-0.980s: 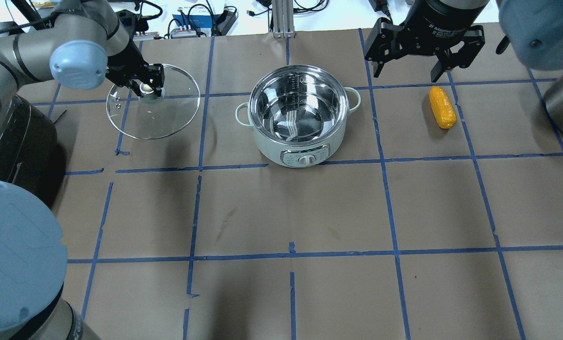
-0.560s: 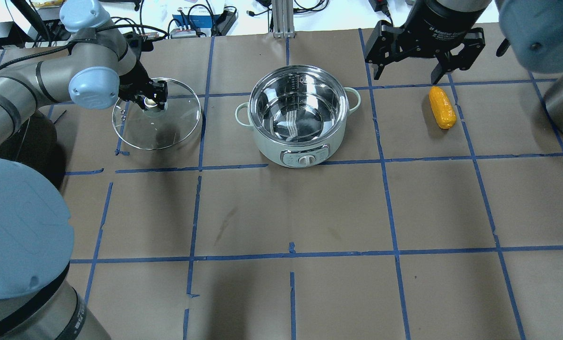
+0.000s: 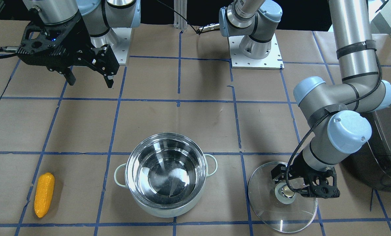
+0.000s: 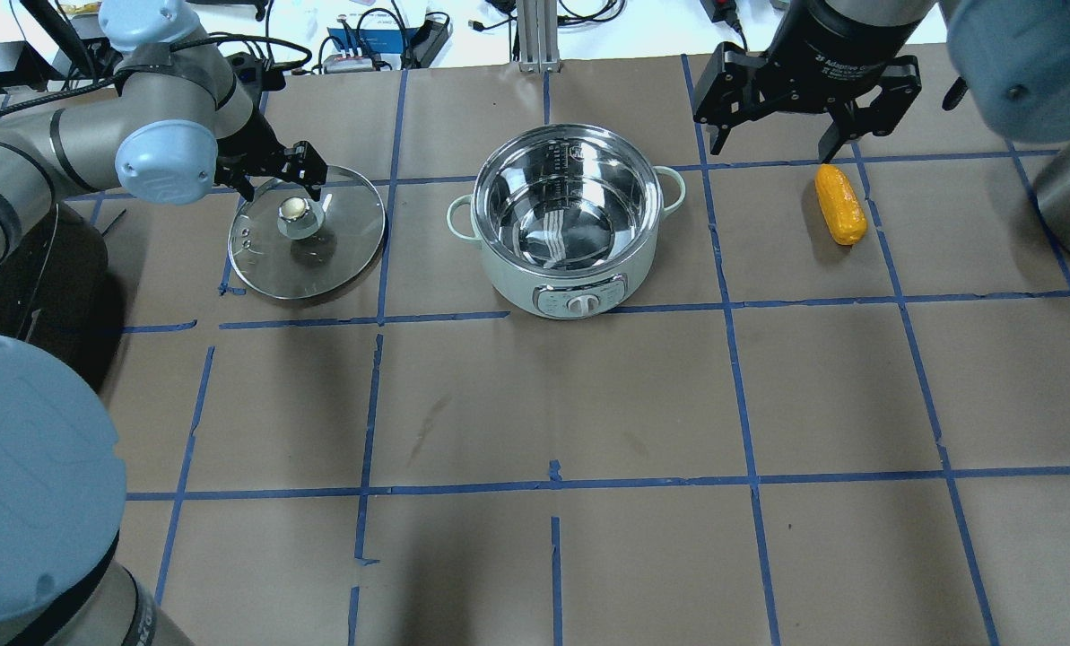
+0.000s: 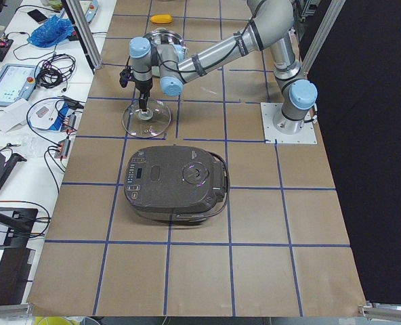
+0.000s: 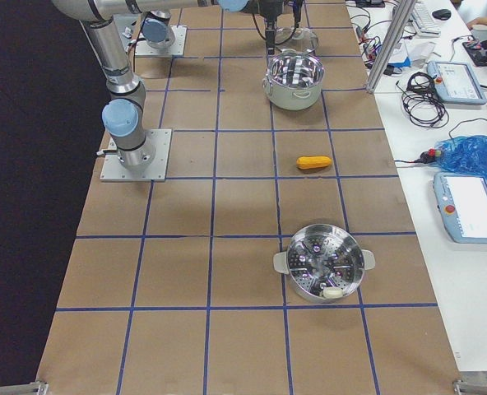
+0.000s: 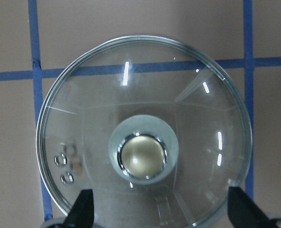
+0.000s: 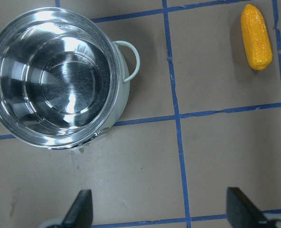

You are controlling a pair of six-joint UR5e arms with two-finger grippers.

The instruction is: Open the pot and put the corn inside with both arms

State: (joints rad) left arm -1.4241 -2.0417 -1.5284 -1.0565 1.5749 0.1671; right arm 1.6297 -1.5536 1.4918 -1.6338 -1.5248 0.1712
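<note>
Overhead exterior view, items on the table (image 4: 588,404):

1. Pot (image 4: 517,285). Mid-table, open and empty, steel inside, mint outside, with a loop handle on each side. Judged the heaviest item; it need not be moved.

2. Lid (image 4: 346,242). Glass, lying on the table well apart from the pot on the robot's left, knob (image 4: 294,208) upward. It appears to rest flat, though the far rim is partly hidden under the arm. Judged fragile, smooth and slippery at the rim; the knob is the only sound hold.

3. Corn (image 4: 839,205). Yellow-orange cob on the robot's right, well apart from the pot and lying on its side. Judged light, stiff and probably hollow plastic. The bumpy kernels should give the pads some purchase, but the round body could roll and the tapered ends could squirt out. Take hold across the thick middle, fingers on the two long flanks, with moderate squeeze.

4. Left claw (image 4: 283,179). Spread wide and holding nothing. The wrist view shows its fingertips over the lid, clear of the knob.

5. Right claw (image 4: 772,148). Spread wide and empty, hanging high, well back on the robot's side of the cob, with its opening roughly square to the cob's length.

Status, as judged: the opening step is done; the corn is not yet grasped.
</note>
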